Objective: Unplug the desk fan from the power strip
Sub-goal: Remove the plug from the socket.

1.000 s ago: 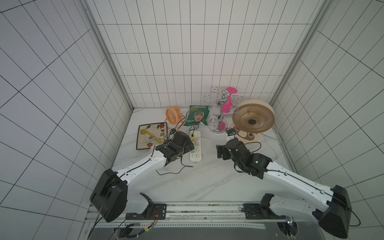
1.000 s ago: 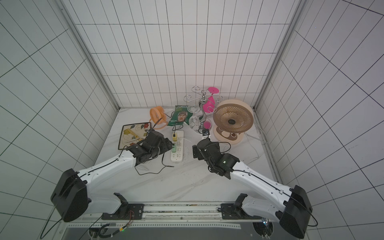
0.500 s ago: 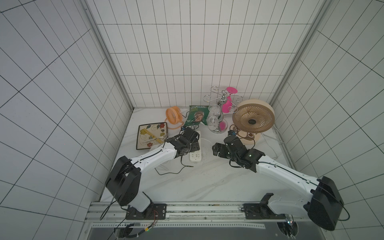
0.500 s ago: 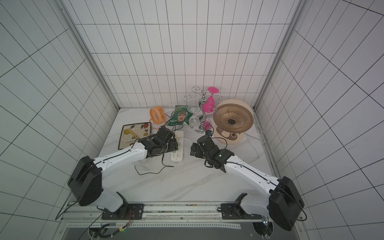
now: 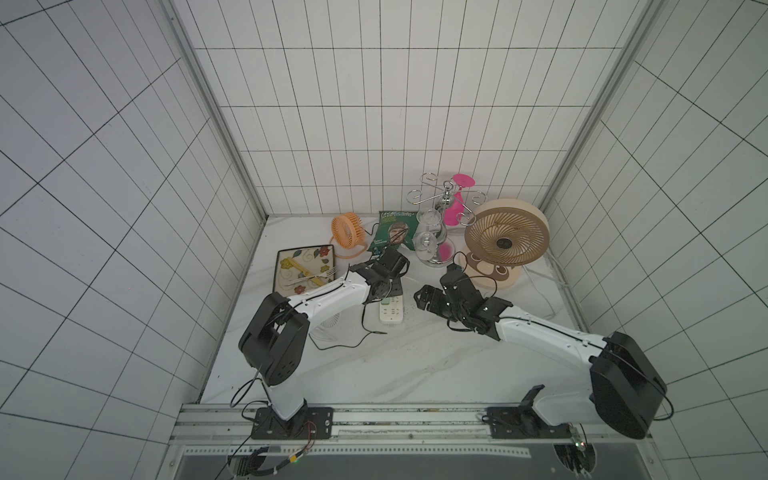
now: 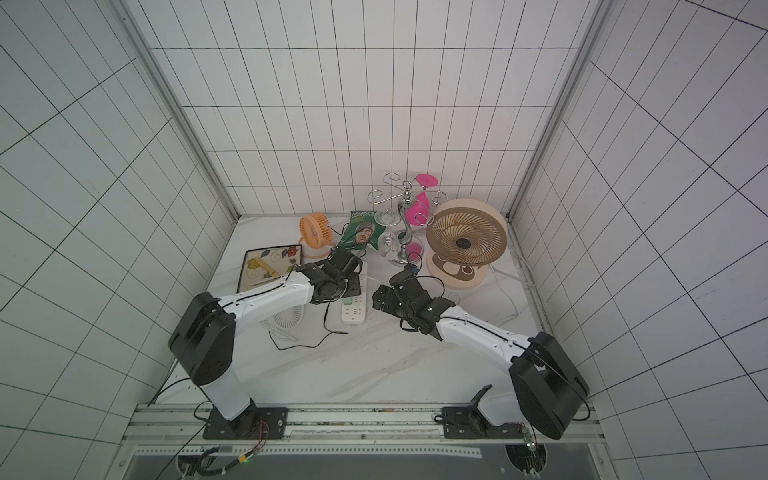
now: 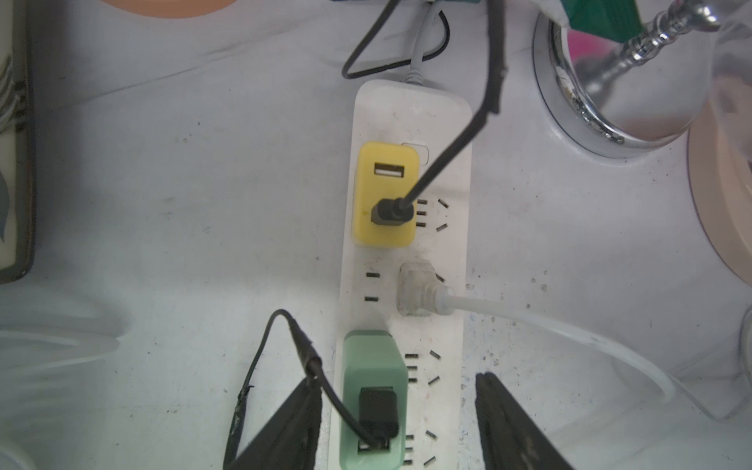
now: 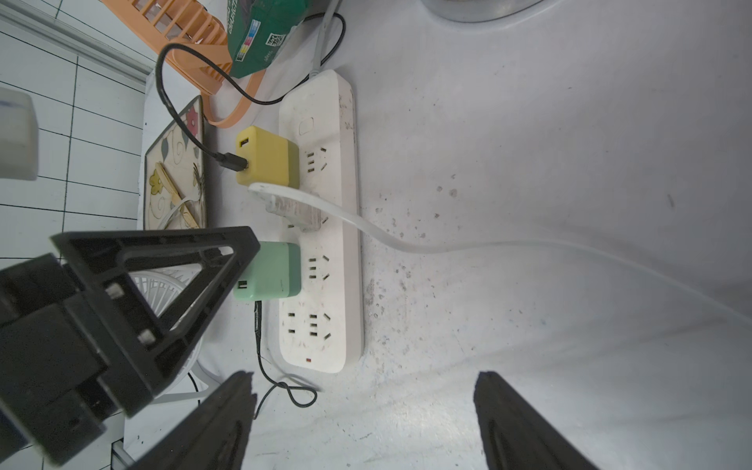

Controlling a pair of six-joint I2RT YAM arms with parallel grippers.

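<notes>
Two arms crowd round the power strip [image 5: 391, 312], which lies flat on the marble table [image 5: 374, 374] between them, its cord end pointing at the back wall. The left gripper [image 7: 398, 380] hangs right over the strip; its jaws are partway apart and straddle the strip's width, with a green adapter [image 7: 372, 362] sitting between them. It doesn't look clamped on anything, though one finger [image 8: 228, 260] sits so close to that adapter that I can't rule out contact. The right gripper [image 8: 362, 376] is spread wide and empty, over bare table just off the strip's right side. Plugged in along the strip: a yellow adapter [image 7: 366, 191] with a black cable nearest the cord end; a white plug [image 7: 415, 293] with a thick white lead in the middle; then the green one, also with a black cable. A beige fan [image 5: 505, 239] stands back right; a small orange fan [image 5: 348, 230] stands at the back, near the wall.
</notes>
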